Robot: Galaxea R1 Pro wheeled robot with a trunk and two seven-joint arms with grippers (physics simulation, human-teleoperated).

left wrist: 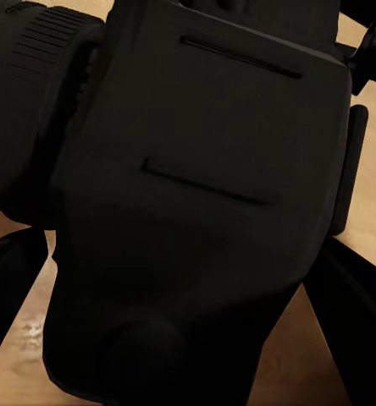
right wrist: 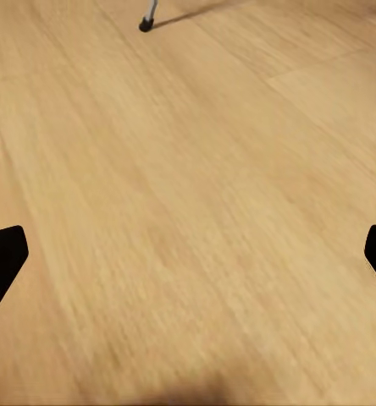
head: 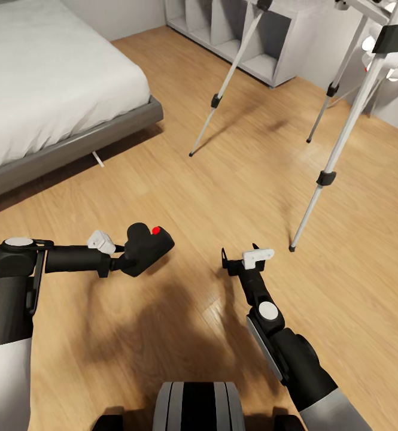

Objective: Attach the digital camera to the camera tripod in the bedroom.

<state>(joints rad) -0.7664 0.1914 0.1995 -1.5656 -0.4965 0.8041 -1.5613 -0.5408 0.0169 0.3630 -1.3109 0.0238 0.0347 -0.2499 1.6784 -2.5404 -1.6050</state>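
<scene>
The black digital camera (head: 145,246) with its red button on top hangs above the wood floor at the left, with my left gripper (head: 128,258) shut on it. Seen close in the left wrist view, the camera's dark body (left wrist: 205,203) is held between the two fingers. The camera tripod (head: 342,134) stands ahead at the right, its three silver-white legs spread on the floor; its head is cut off by the picture's top edge. My right gripper (head: 239,256) is open and empty, low over the floor a short way from the nearest tripod foot (head: 292,247). The tripod's left foot appears in the right wrist view.
A grey-framed white bed (head: 49,102) fills the upper left. A grey open shelf unit (head: 246,36) stands against the far wall behind the tripod. Part of a white lamp (head: 390,60) shows at the upper right. Open wood floor (head: 234,179) lies between me and the tripod.
</scene>
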